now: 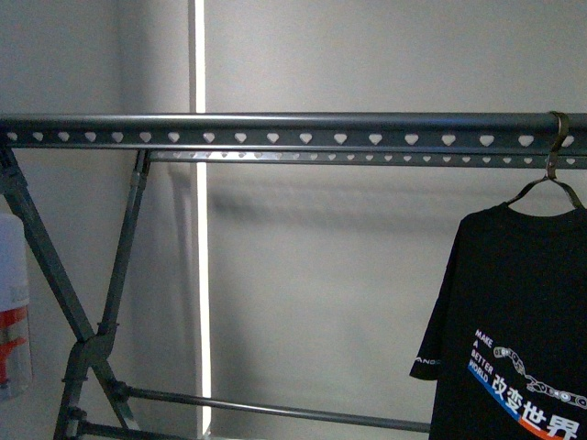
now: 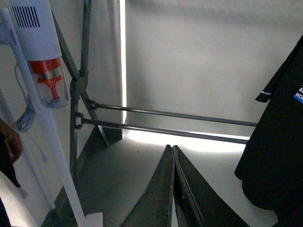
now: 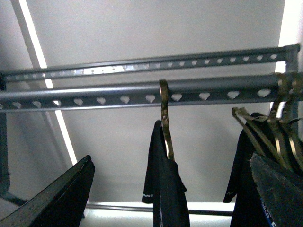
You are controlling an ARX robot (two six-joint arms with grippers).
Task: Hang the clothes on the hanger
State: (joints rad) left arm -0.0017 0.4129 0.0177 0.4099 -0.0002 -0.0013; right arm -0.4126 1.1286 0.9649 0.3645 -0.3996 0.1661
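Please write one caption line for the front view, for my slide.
Black T-shirt hanging by a wire coat hanger from the grey rack's heart-punched rail.

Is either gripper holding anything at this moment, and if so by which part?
Nothing is held. The left gripper is shut and empty; the right gripper is open. The T-shirt hangs from the rack's rail by a wire hanger.

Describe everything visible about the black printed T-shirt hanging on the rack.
The black short-sleeved T-shirt with white lettering hangs on a thin metal wire coat hanger, hooked over the grey metal rack rail punched with heart-shaped holes, near its right end in the front view. The cloth looks soft and matte, draping straight. Its chest shows "MAKE A BETTER WORLD", a chain-like graphic, a blue and red stripe. No pincer touches it.
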